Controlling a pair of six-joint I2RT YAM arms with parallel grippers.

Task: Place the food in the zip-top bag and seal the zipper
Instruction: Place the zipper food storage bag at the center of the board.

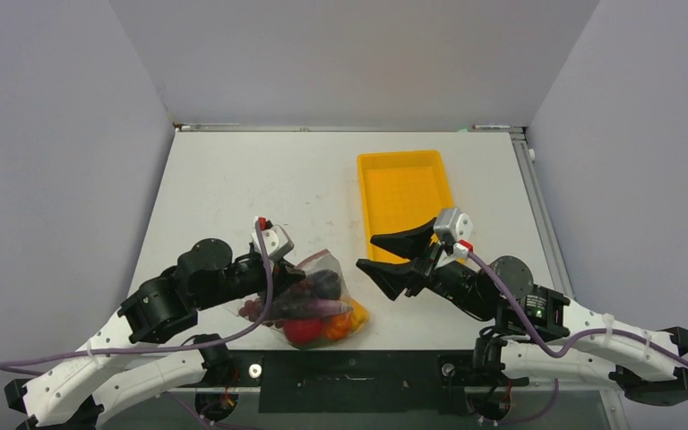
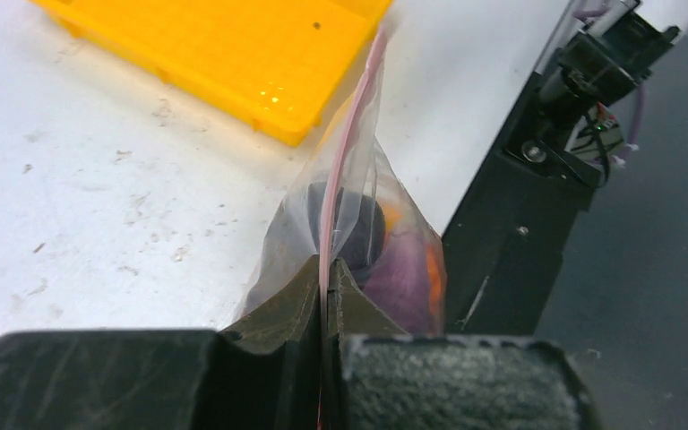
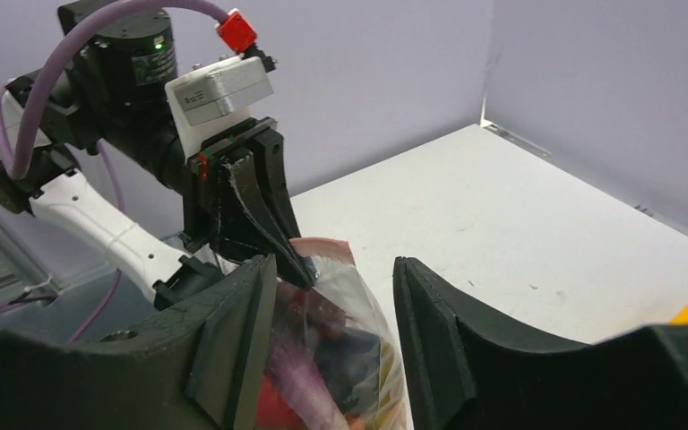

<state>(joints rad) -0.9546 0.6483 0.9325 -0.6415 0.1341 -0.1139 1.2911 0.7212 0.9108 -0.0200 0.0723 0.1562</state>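
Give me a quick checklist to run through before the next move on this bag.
1. Food inside bag: ok, none loose on the table or in the tray.
2. Left gripper shut on zipper: ok, it clamps the strip.
3. Right gripper open: ok, jaws apart beside the bag, holding nothing.
4. Zipper sealed along its whole length: cannot tell.
5. Bag resting on the table: no, it hangs from the left gripper, close to the near edge.
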